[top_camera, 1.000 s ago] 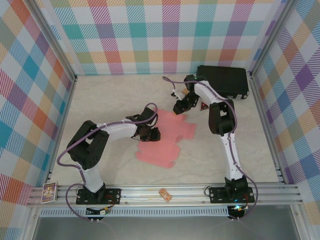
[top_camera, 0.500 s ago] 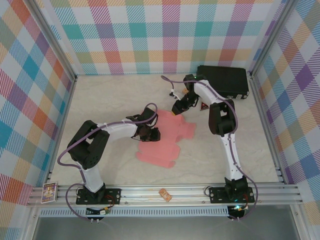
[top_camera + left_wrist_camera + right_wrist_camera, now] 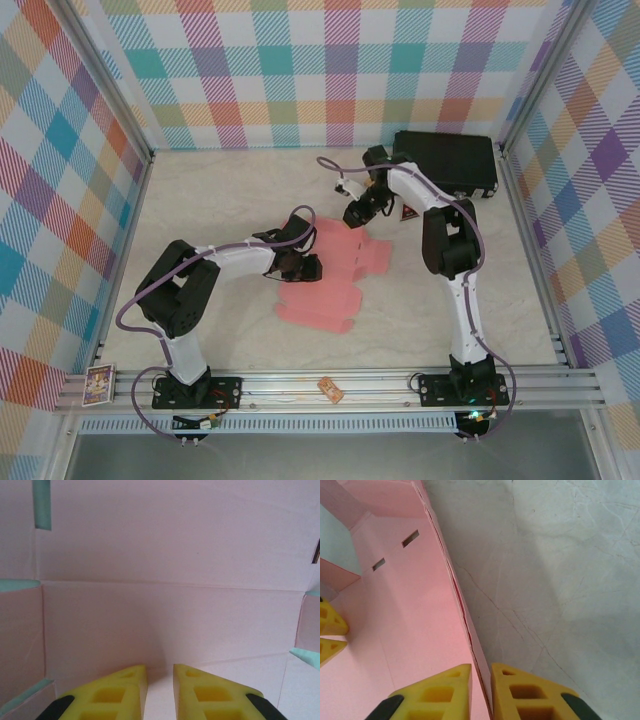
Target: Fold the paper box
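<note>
We count one paper box (image 3: 322, 305). It is a flat pink cardboard sheet with jagged flaps, not yet closed into a box, lying on the tabletop (image 3: 220, 200). Two grippers are on it.

Left gripper (image 3: 303, 268):
- It sits over the sheet, which spreads out beneath it and off to its right, toward the other arm.
- In the wrist view the left gripper (image 3: 160, 680) has its two yellow fingers (image 3: 125, 692) nearly together, with a slim gap and nothing between them that we can see.
- The tips are down at the paper box (image 3: 170, 555), and crease lines run across just ahead of them.

Right gripper (image 3: 352, 218):
- It is at the far edge of the sheet.
- In the wrist view the right gripper (image 3: 481, 682) is closing on the paper box (image 3: 405, 625). An edge of the sheet, seen edge-on, runs straight into the narrow gap between its two fingers.
- The pink panel is to its left and bare tabletop (image 3: 560, 580) to its right.
- Two small slots (image 3: 410, 538) are cut in the panel, ahead and left of it.
- The left gripper's two yellow fingertips (image 3: 331, 621) are further left, on the same panel.

Other items:
- One black case (image 3: 448, 160) is beyond and to the right of the right gripper, apart from the sheet.
- One card (image 3: 98, 385) and one small tan piece (image 3: 330, 389) sit on the rail (image 3: 270, 385), well behind both grippers by the arm bases.
</note>
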Robot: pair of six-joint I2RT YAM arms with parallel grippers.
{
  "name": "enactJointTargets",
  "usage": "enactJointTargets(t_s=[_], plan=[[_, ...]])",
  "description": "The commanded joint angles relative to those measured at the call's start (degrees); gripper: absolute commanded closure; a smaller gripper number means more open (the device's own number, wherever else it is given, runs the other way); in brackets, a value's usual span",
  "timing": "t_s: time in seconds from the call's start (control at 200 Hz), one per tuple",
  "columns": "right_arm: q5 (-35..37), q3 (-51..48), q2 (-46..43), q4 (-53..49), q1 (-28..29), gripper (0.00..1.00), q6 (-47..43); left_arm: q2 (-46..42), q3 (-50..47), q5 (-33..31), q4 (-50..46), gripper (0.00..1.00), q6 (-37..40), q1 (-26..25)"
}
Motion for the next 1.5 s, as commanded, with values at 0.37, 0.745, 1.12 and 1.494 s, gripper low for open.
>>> enactJointTargets(t_s=[0.37,0.745,1.12,1.494], plan=[[5.5,-10.4,-8.6,14.9,1.1,1.0,-3.8,1.7,-2.3,-0.7,1.6,0.78,-1.0,-0.6],[13.0,-24.9,-19.5,33.6,1.4,1.0,-8.2,-0.7,0.8,-1.1,5.5,0.7,-1.9,-0.6],[21.0,-36.1,-26.6,52.3,2.6,1.0,-15.2,-12.1,-7.8,-12.3,6.3,0.54,-4.7,1.0],[25.1,-39.5,-28.9,56.5,5.8,1.0,-18.7,-4.9,-12.7,-5.0,18.0,0.74,-7.3,2.7]])
